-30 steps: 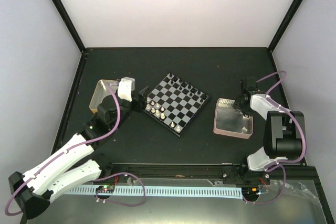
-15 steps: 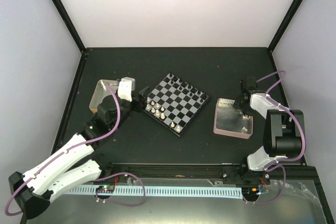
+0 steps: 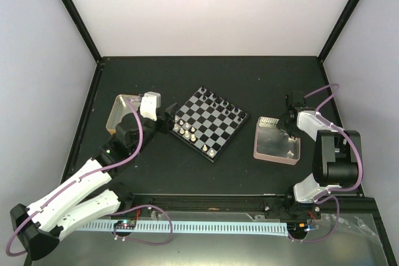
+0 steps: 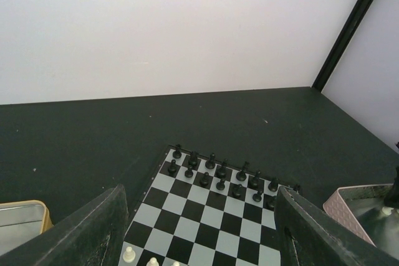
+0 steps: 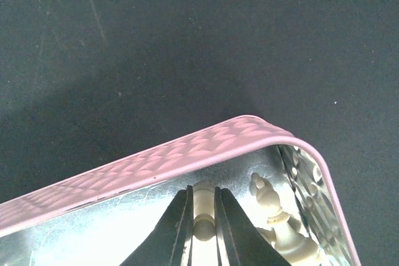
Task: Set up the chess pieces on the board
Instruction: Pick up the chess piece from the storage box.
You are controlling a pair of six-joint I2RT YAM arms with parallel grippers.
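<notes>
The board point(image 3: 215, 126) lies at the middle of the table, turned diagonally. Black chess pieces point(image 4: 221, 175) fill its far two rows, and a few cream-white ones point(image 3: 187, 131) stand along its near-left edge. My left gripper point(image 3: 169, 119) hovers open at that edge, with nothing between its fingers point(image 4: 106, 222). My right gripper point(image 5: 202, 194) reaches down into the pink tray point(image 5: 187, 144) and is shut on a cream-white chess piece point(image 5: 203, 222). A second cream-white piece point(image 5: 271, 204) lies just to its right in the tray's corner.
A yellow-rimmed metal tin point(image 3: 118, 111) sits left of the board, behind my left wrist. The pink tray point(image 3: 274, 157) stands right of the board. Black frame posts mark the table's back corners, with white walls on all sides.
</notes>
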